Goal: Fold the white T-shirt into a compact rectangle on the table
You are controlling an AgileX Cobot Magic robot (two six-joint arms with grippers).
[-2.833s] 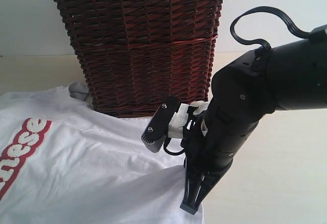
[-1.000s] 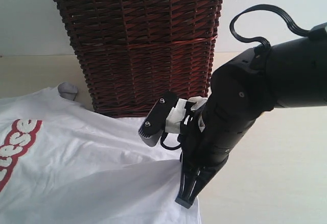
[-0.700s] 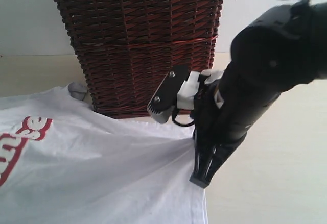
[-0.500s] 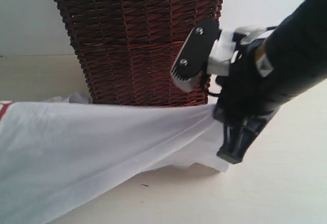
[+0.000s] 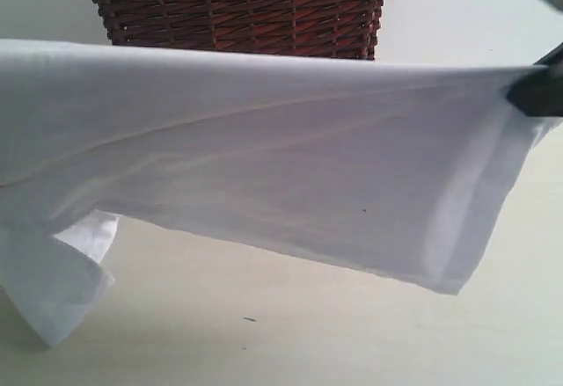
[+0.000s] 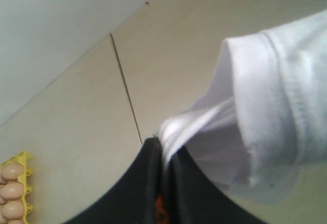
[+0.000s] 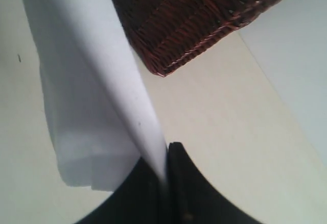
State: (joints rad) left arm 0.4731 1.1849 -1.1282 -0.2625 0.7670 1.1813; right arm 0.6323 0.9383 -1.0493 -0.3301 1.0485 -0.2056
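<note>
My left pincer [image 6: 164,150] is closed tight on a bunched bit of the T-shirt [image 5: 264,166], right next to a thick sewn hem; my right pincer [image 7: 166,157] is closed on a thin edge of the same cloth, and in the wide view I only see its dark tip at the far right. I think I hold it by two spots like this so the top edge pulls into a straight line between my pincers; that way the cloth hangs down like a curtain and the creases can drop out.

The shirt is up in the air, stretched across almost the whole wide view; it hangs in front of the brown basket [image 5: 237,25] and hides most of it; only the basket's top shows above the cloth. The red patch is not in sight. The lower right corner hangs free above the table [image 5: 264,342]; the lower left flap droops very low, and I cannot tell if it touches the table.

A yellow egg tray [image 6: 13,183] sits on the table, well away from the cloth.

No fold is made yet, I think; laying the shirt down flat looks like the next job, and the low flap could tuck under as it lands.
</note>
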